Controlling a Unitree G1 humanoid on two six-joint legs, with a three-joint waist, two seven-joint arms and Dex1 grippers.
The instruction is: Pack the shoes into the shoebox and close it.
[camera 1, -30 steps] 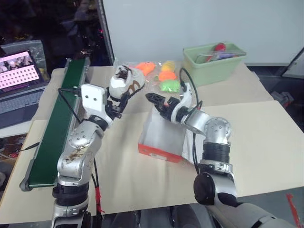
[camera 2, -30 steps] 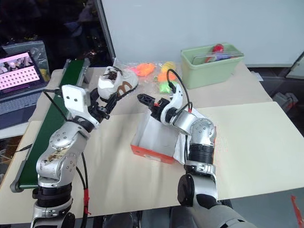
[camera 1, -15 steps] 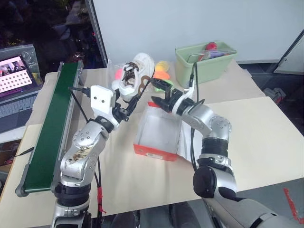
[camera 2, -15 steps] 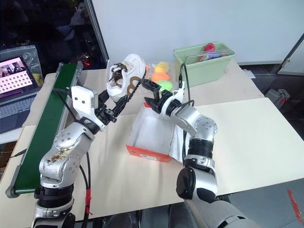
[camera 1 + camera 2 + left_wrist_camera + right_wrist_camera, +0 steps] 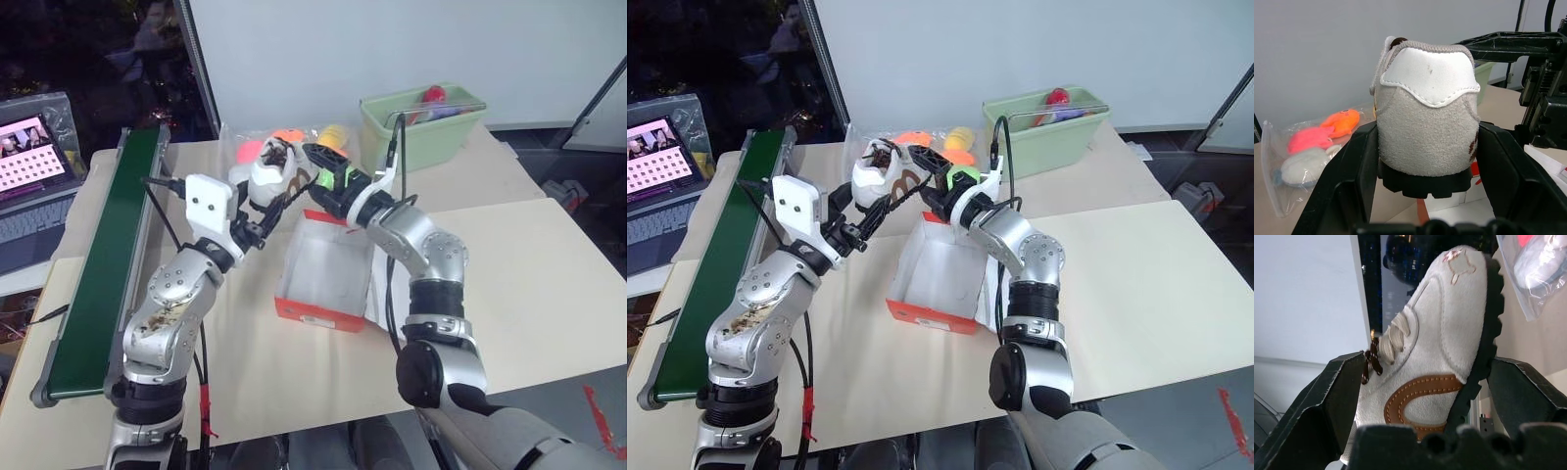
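A white sneaker (image 5: 272, 168) with brown markings and dark laces hangs in the air above the table, behind the left end of the shoebox. My left gripper (image 5: 265, 203) is shut on its heel (image 5: 1425, 127), which sits between the two black fingers (image 5: 1354, 171). My right gripper (image 5: 315, 178) stands open around the shoe's front, one finger (image 5: 1332, 396) by the laces and the other by the sole. The orange-red shoebox (image 5: 318, 311) lies open on the table below, its white inside bare.
A pale green tub (image 5: 423, 127) stands at the back right. A clear bag of bright toys (image 5: 294, 140) lies behind the shoe. A green conveyor belt (image 5: 103, 264) runs along the table's left edge, with a laptop (image 5: 29, 166) beyond it.
My right gripper has risen from over the box, rolled, and come around the shoe's front. The shoe's toe sits lower than half a second ago. My left hand has kept still.
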